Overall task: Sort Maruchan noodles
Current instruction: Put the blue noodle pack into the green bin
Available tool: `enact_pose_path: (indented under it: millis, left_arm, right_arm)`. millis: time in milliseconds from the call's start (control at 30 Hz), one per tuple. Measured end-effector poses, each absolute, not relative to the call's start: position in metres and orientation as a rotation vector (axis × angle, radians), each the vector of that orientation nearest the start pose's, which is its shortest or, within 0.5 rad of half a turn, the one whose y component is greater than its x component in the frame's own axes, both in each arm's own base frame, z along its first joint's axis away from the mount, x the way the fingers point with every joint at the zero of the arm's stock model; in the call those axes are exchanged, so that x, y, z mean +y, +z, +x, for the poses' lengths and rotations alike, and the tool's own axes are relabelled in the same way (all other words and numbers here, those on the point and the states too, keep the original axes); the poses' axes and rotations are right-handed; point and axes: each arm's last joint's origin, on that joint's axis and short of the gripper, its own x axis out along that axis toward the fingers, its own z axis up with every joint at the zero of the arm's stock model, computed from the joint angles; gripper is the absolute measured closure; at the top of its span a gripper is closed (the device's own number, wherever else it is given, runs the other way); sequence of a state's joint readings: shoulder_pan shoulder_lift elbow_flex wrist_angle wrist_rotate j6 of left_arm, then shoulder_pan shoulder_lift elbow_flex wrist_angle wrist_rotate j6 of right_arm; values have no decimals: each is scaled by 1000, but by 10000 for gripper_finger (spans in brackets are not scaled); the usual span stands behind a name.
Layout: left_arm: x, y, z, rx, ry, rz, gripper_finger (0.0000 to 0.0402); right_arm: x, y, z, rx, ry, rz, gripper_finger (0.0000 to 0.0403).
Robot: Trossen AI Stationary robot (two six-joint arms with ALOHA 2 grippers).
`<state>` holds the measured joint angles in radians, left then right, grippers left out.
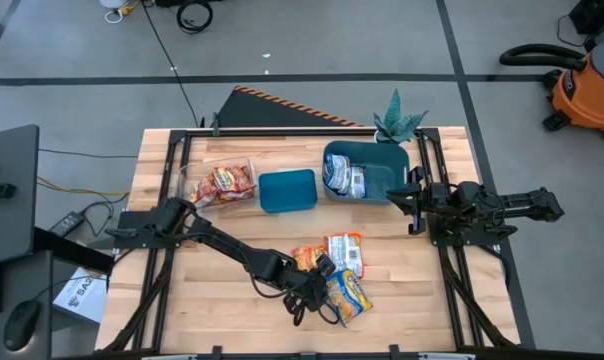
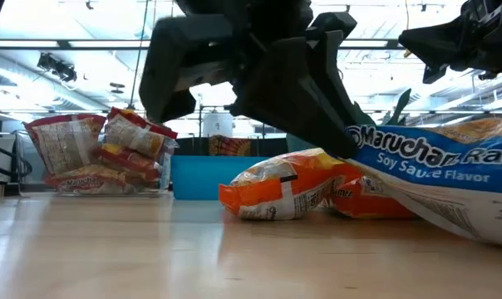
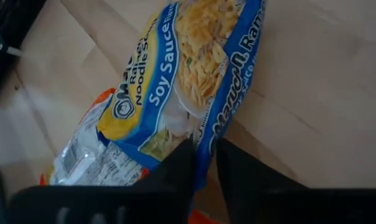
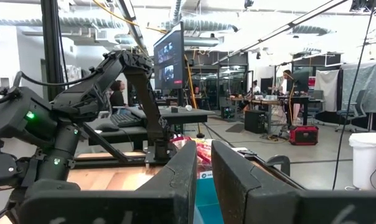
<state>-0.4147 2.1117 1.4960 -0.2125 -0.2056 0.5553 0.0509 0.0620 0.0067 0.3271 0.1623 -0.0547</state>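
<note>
The left arm is reaching across the wooden table (image 1: 222, 290), its left gripper (image 3: 203, 163) clamping the edge of a blue-yellow soy sauce packet (image 3: 188, 74) lying beside two orange packets (image 1: 327, 255). The right gripper (image 1: 414, 203) is waiting near the teal bin (image 1: 382, 160), fingers nearly together, holding nothing.

The high view looks straight down on the whole desk (image 1: 232, 300) and the floor around it. The low view sits at desk-top level, facing across toward the room, very close to the blue soy sauce packet (image 2: 450, 178). The left wrist view looks down on that same packet (image 3: 188, 74) from close above. The right wrist view faces level across the desk toward the left arm (image 4: 82, 118) and room.
</note>
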Motion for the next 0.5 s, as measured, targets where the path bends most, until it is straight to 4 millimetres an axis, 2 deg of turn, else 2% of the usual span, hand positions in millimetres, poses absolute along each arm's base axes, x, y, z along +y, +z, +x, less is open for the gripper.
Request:
enact_pose_path:
  millis: [167, 300, 500]
  left_arm:
    - [-178, 167, 419, 732, -392, 719, 389]
    - [-175, 174, 421, 706, -362, 665, 393]
    - [-161, 208, 425, 610, -299, 577, 397]
  right_arm:
    - [0, 192, 97, -268, -118, -25, 348]
    - [0, 192, 97, -268, -118, -25, 348]
    - [0, 192, 97, -268, -118, -25, 348]
